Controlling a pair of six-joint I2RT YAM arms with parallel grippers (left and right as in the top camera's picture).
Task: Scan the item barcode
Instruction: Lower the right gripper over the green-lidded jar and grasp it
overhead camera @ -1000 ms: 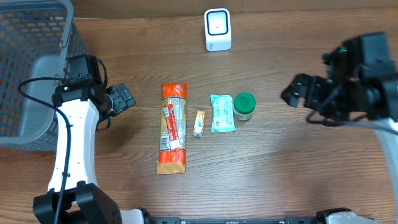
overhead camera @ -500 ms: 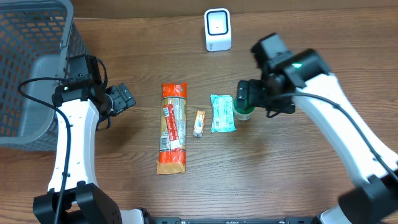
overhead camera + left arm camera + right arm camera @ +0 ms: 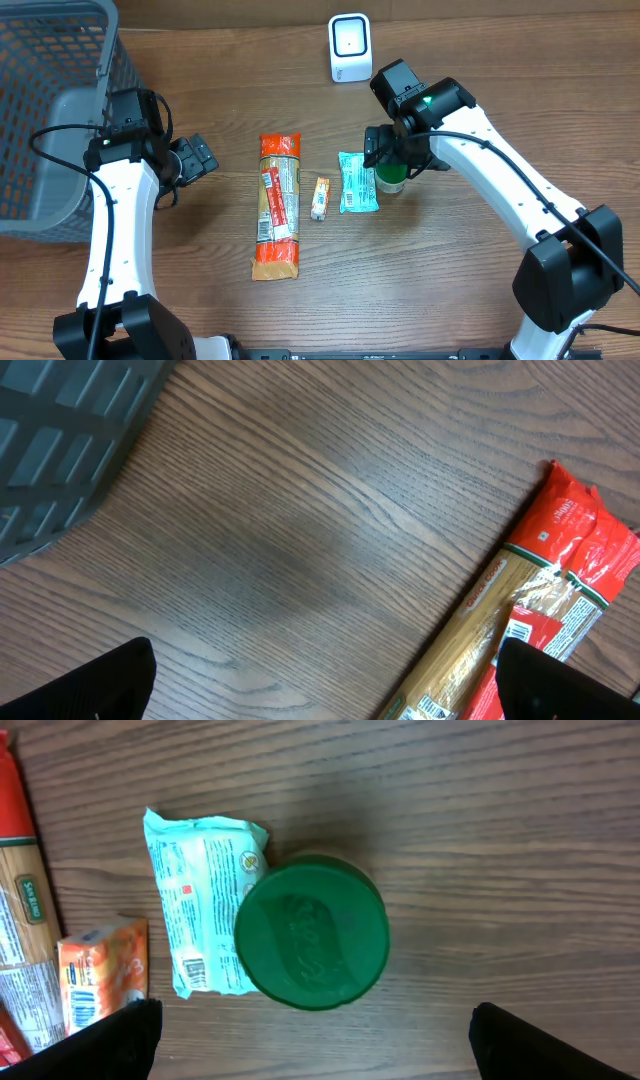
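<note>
Right claw (image 3: pixel 395 158), wide open and empty, hangs over the round green-lidded jar (image 3: pixel 312 932) at the row's right end; the teal plastic packet (image 3: pixel 200 910) touching its left side risks being pinched when the jaws close.

Row, left to right: pasta packet (image 3: pixel 279 205), small box (image 3: pixel 320 198), pouch (image 3: pixel 357 186), jar (image 3: pixel 311 932); scanner (image 3: pixel 350 47) behind, basket (image 3: pixel 55 60) far left.

moved: right tool (image 3: pixel 392 158) was carried leftward from the right side of the bench (image 3: pixel 450 290) | position now: it is held directly above the green-lidded jar (image 3: pixel 312 932) | right arm (image 3: pixel 500 190): is now stretched across the bench
</note>
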